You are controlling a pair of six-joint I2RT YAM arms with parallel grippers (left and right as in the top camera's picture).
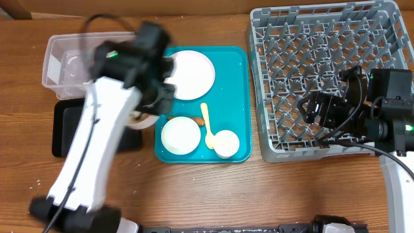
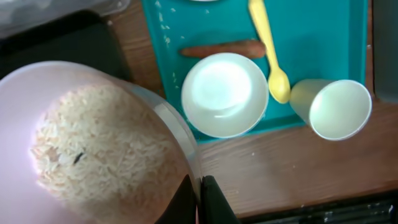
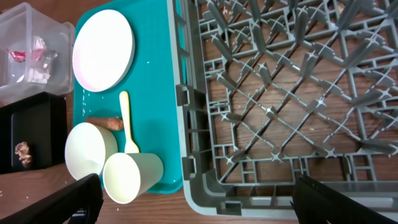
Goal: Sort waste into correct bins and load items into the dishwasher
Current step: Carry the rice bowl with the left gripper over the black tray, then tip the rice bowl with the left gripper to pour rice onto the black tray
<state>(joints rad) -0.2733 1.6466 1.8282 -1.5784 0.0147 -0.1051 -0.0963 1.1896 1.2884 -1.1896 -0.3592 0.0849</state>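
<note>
My left gripper (image 2: 199,199) is shut on the rim of a pale pink bowl (image 2: 93,149) full of loose white rice (image 2: 106,143). It holds the bowl between the black tray (image 1: 65,129) and the teal tray (image 1: 240,97); the arm hides most of the bowl in the overhead view. On the teal tray lie a flat plate (image 1: 191,74), a white bowl (image 1: 180,136), a cup (image 1: 226,144) standing upright, the yellow spoon (image 1: 208,126) and the carrot-like stick (image 1: 187,119). My right gripper (image 3: 199,202) is open and empty over the grey dish rack (image 1: 323,77).
The clear tub (image 3: 31,50) at the back left holds a red wrapper (image 3: 17,54) and white tissue (image 3: 38,62). The black tray (image 3: 31,130) holds a small brown lump (image 3: 23,154). A few rice grains lie on the teal tray.
</note>
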